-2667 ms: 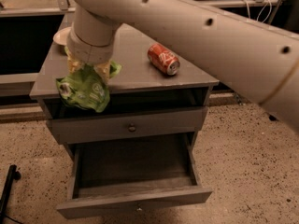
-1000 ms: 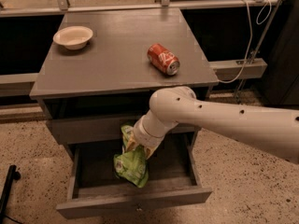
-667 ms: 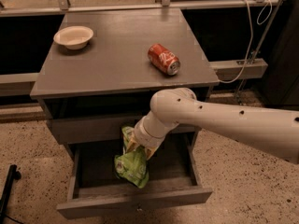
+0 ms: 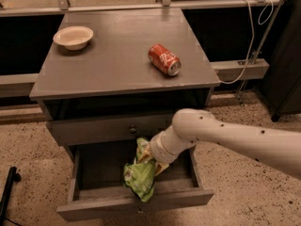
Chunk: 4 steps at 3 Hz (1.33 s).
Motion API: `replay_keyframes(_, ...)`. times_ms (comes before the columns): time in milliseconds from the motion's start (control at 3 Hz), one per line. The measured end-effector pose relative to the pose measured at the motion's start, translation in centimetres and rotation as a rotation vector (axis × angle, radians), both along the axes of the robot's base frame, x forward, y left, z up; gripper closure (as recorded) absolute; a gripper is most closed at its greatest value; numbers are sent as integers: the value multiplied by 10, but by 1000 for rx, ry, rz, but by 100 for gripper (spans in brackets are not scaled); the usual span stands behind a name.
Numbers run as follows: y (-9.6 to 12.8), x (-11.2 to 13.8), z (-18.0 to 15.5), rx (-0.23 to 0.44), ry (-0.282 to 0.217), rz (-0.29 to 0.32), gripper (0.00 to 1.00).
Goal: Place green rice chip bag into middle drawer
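One crinkly green bag (image 4: 140,177), hand (image 4: 150,158) over drawer (image 4: 94,210)

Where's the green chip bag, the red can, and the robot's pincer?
green rice chip bag (image 4: 140,178), camera view, middle of its crinkly front.
red soda can (image 4: 164,59), camera view, its side.
pincer (image 4: 151,160), camera view, over the middle drawer (image 4: 96,173), at the bag's top.

Grey wooden cabinet (image 4: 117,65) on speckled terrazzo floor (image 4: 28,145), dark recesses behind, black unit (image 4: 288,65) at right.
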<state>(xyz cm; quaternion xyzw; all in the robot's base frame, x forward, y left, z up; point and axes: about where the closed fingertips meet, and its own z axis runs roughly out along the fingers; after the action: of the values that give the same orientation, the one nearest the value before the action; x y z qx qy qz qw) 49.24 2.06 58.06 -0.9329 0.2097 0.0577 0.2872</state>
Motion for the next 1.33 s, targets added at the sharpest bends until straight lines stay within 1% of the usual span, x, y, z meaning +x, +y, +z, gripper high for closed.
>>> replay_keyframes(333,-39,-13,-56,97,115,-256,100)
replay_keyframes(667,-58,-2,-91,184,180,-453,100)
replay_keyframes(1000,-68,33,-98,216,177,-550,100)
replay_keyframes(1333,-68,71,-96,239,161,-597,81)
